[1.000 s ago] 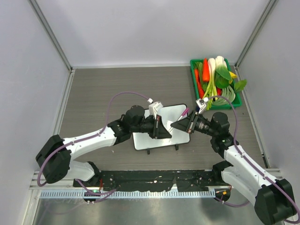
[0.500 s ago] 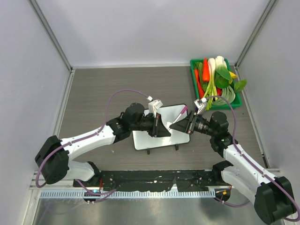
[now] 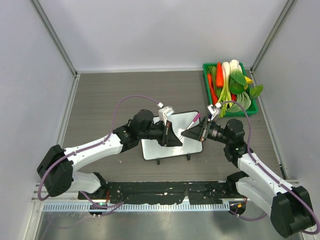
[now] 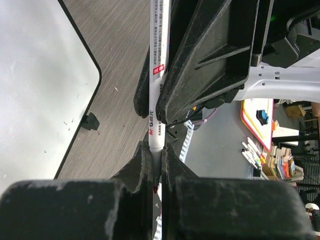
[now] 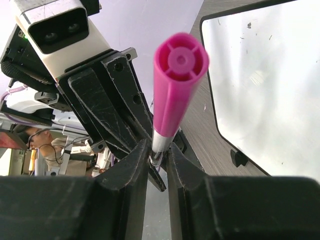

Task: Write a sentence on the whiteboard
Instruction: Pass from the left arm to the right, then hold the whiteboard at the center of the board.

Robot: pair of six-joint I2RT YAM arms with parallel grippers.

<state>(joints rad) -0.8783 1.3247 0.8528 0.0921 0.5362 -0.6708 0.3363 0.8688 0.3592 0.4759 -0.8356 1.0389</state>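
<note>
The whiteboard (image 3: pixel 155 149) lies flat at the table's middle, partly covered by both grippers. Its surface is blank in the left wrist view (image 4: pixel 40 85) and the right wrist view (image 5: pixel 260 85); no sentence shows. A white marker with a pink end (image 3: pixel 195 118) is held above the board between the two grippers. My left gripper (image 3: pixel 176 137) (image 4: pixel 156 150) is shut on the marker's (image 4: pixel 158 75) narrow nib end. My right gripper (image 3: pixel 186 133) (image 5: pixel 159 152) is shut on the barrel just below the pink end (image 5: pixel 177 85).
A green tray (image 3: pixel 206 87) of carrots, leeks and greens stands at the back right. The board's small black feet show at its near edge (image 4: pixel 90 121) (image 5: pixel 239 157). Grey walls enclose the table on three sides.
Both grippers, still joined on the marker, have barely moved over the board. The board has not moved.
</note>
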